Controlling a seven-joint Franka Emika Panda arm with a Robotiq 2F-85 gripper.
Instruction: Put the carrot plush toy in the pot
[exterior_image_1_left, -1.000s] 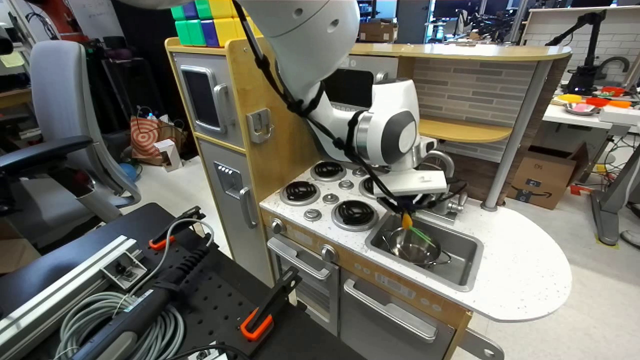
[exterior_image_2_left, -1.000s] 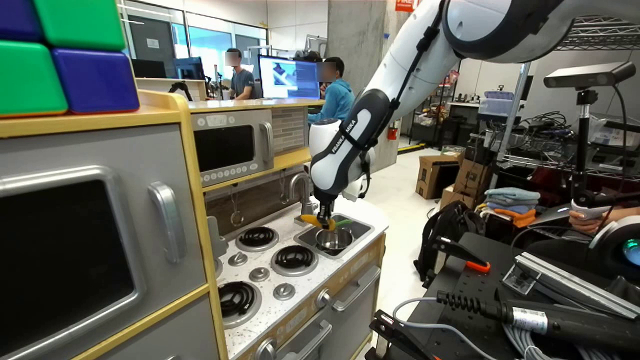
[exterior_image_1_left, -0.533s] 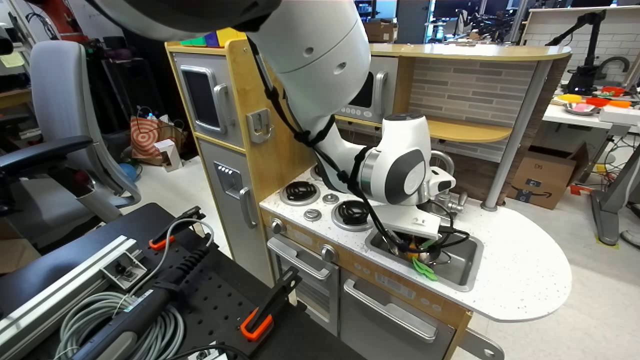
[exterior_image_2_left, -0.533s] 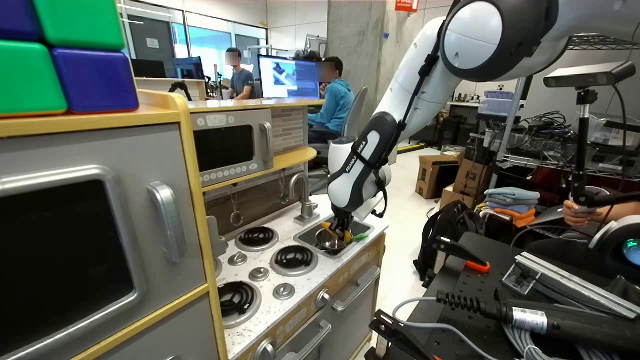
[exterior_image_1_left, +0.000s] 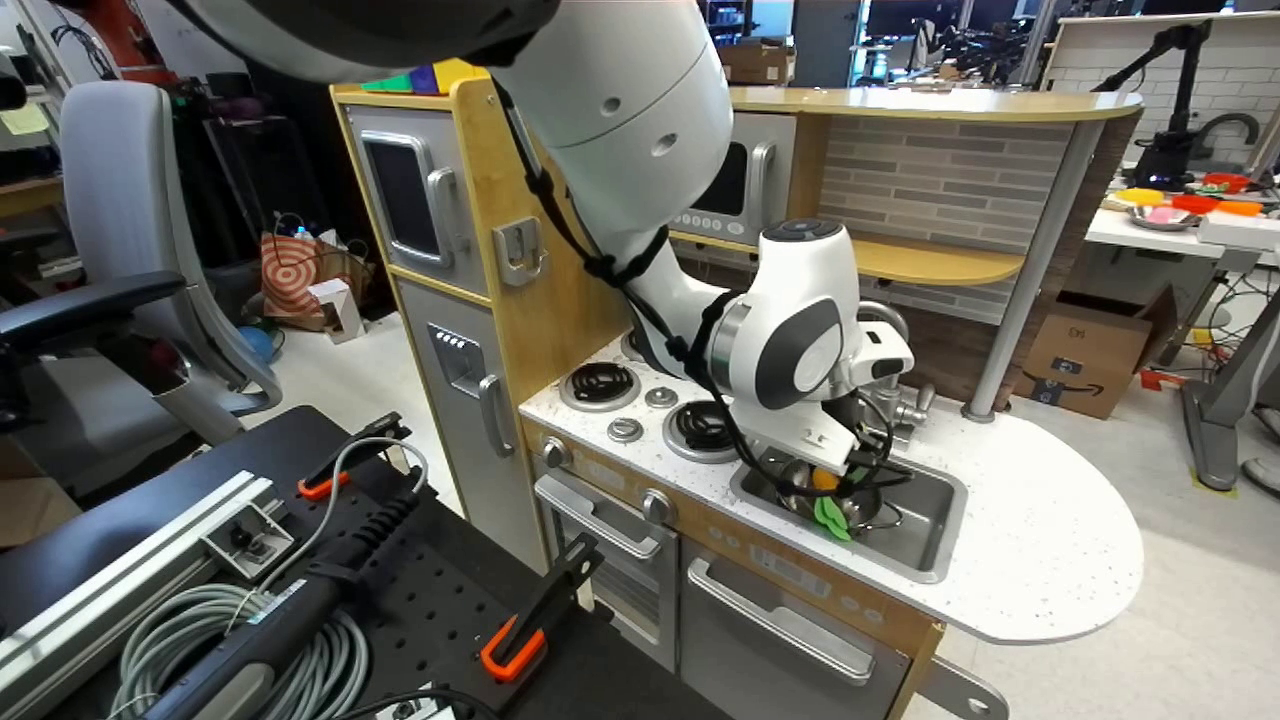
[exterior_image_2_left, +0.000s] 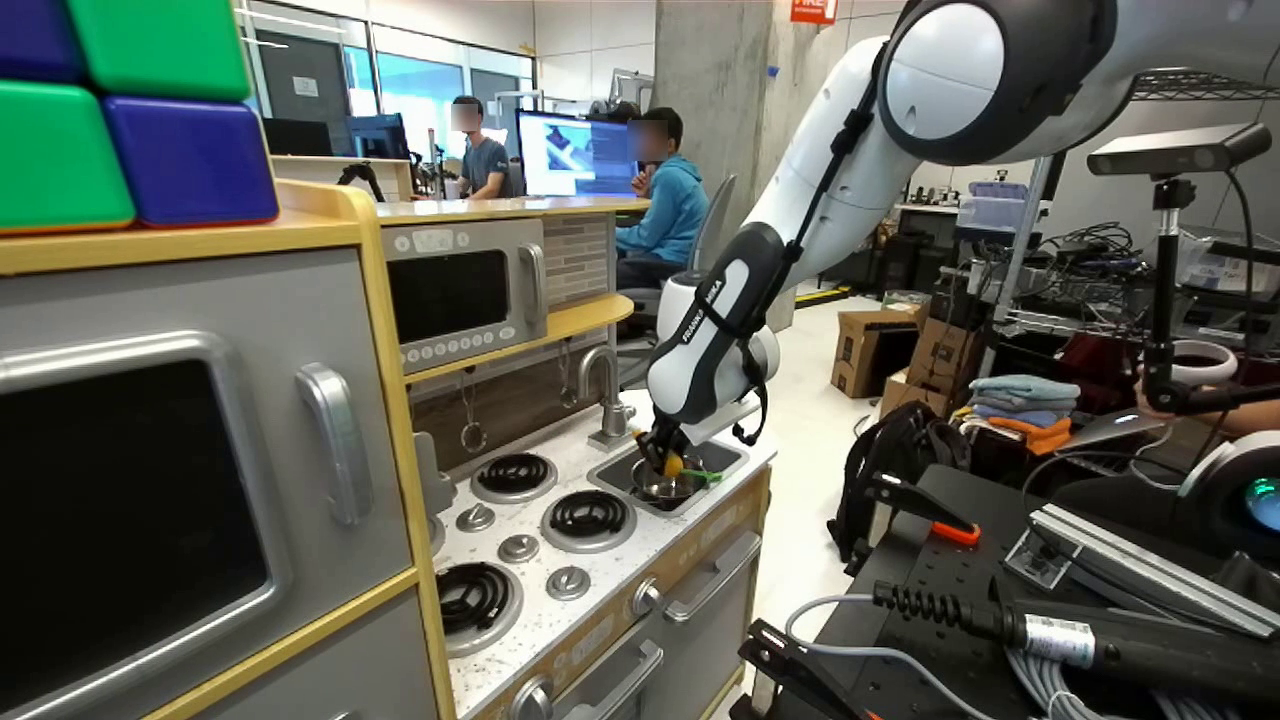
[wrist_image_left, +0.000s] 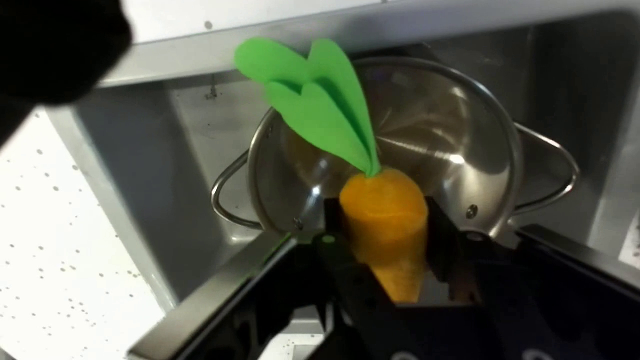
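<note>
Gripper (wrist_image_left: 382, 220) is opening around the carrot toy (wrist_image_left: 385, 205); leaves (wrist_image_left: 325, 117) further in now, crossing the pot rim (wrist_image_left: 516, 157), sink (wrist_image_left: 142, 165) room both sides.

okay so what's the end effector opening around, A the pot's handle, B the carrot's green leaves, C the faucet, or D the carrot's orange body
D: the wrist view shows the end effector opening around the carrot's orange body, the leaves sticking out free.
</note>
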